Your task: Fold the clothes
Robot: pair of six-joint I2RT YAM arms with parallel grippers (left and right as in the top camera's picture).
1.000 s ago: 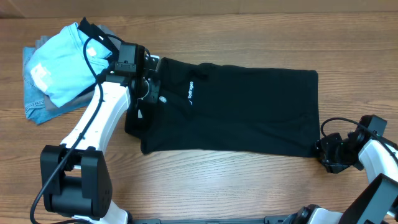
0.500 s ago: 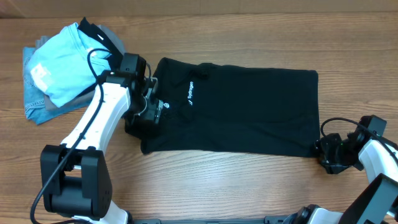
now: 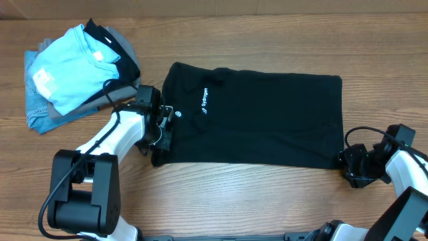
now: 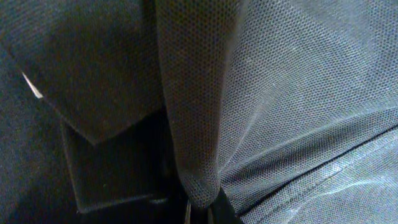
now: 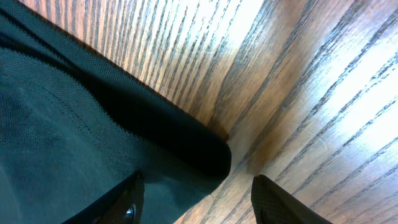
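Note:
The black polo shirt (image 3: pixel 267 120) lies flat across the table's middle, folded into a long band, with a white logo (image 3: pixel 205 100) near its left end. My left gripper (image 3: pixel 160 130) is at the shirt's left edge, near the front corner. In the left wrist view it (image 4: pixel 200 211) is shut on a pinched fold of the mesh fabric (image 4: pixel 280 93). My right gripper (image 3: pixel 349 166) sits at the shirt's front right corner. In the right wrist view its fingers (image 5: pixel 202 202) are open on either side of the shirt's corner (image 5: pixel 74 124), which rests on the wood.
A pile of folded garments sits at the back left: a light blue T-shirt (image 3: pixel 63 67) on top of grey and denim pieces (image 3: pixel 40 117). The wooden table (image 3: pixel 267 201) shows bare along the front.
My left gripper has moved from the shirt's back left corner toward the front along its left edge. The right arm has not moved.

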